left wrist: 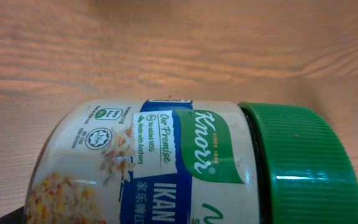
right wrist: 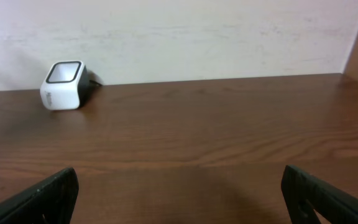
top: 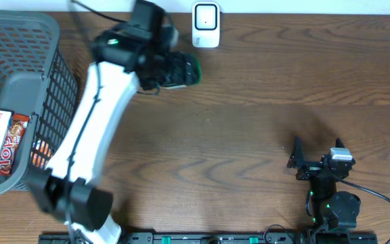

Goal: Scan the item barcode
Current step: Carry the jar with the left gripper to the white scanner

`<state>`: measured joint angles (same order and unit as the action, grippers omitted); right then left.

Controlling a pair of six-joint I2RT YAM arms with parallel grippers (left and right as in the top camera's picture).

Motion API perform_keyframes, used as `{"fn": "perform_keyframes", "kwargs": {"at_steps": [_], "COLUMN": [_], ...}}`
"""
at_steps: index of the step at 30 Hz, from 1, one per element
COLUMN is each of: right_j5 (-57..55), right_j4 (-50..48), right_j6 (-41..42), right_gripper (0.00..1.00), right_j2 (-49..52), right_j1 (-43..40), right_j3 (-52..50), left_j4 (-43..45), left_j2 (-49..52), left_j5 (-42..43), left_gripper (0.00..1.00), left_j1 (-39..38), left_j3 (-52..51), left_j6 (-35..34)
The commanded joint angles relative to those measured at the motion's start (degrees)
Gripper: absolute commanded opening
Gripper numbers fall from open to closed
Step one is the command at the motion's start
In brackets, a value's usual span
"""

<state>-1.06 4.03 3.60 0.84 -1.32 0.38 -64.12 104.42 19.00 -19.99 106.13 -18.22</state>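
While a grey plastic mesh basket (top: 20, 26) holds a red snack packet (top: 9, 144), my left gripper (top: 181, 69) clamps a green-lidded jar (left wrist: 166, 155) over the brown wooden table (top: 249, 135); my right gripper (right wrist: 185, 198) is splayed wide.

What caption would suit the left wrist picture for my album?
Close-up of a Knorr jar, green ribbed lid to the right, wooden table behind.
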Motion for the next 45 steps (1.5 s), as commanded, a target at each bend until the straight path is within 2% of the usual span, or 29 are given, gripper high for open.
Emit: {"fn": "perform_keyframes", "kwargs": {"at_steps": [1, 7, 15, 21, 28, 38, 39, 42, 45], "right_j5": [-0.2, -0.2, -0.2, -0.2, -0.2, -0.1, -0.2, -0.2, -0.2], "right_j4": [0.2, 0.2, 0.2, 0.2, 0.2, 0.2, 0.2, 0.2, 0.2], "right_j6": [-0.7, -0.7, -0.7, -0.7, -0.7, -0.7, -0.7, -0.7, -0.7], "right_gripper": [0.99, 0.99, 0.99, 0.99, 0.99, 0.99, 0.99, 0.99, 0.99], "right_j2": [-0.4, -0.4, -0.4, -0.4, -0.4, -0.4, -0.4, -0.4, -0.4], "right_j1": [0.4, 0.4, 0.4, 0.4, 0.4, 0.4, 0.4, 0.4, 0.4], "right_j3": [-0.1, -0.1, -0.1, -0.1, -0.1, -0.1, -0.1, -0.1, -0.1], "left_j4": [0.2, 0.7, 0.1, 1.7, 4.6, 11.0, 11.1, 10.8, 8.6], "left_j2": [4.5, 12.8, 19.8, 20.9, 20.9, 20.9, 20.9, 20.4, 18.4], "left_j5": [-3.6, -9.4, -9.7, -9.7, -18.3, -18.6, -18.6, -18.8, -19.8], "left_gripper": [0.71, 0.71, 0.71, 0.71, 0.71, 0.72, 0.76, 0.98, 0.98], "left_j1": [-2.0, -4.0, -6.8, -10.5, -15.9, -20.2, -20.5, -21.1, -21.0], "left_j3": [1.0, 1.0, 1.0, -1.1, -5.6, -12.3, -12.5, -12.5, -11.9], "left_j6": [-0.4, -2.3, -2.3, -2.3, -5.2, -9.7, -9.8, -9.7, -9.7]}}
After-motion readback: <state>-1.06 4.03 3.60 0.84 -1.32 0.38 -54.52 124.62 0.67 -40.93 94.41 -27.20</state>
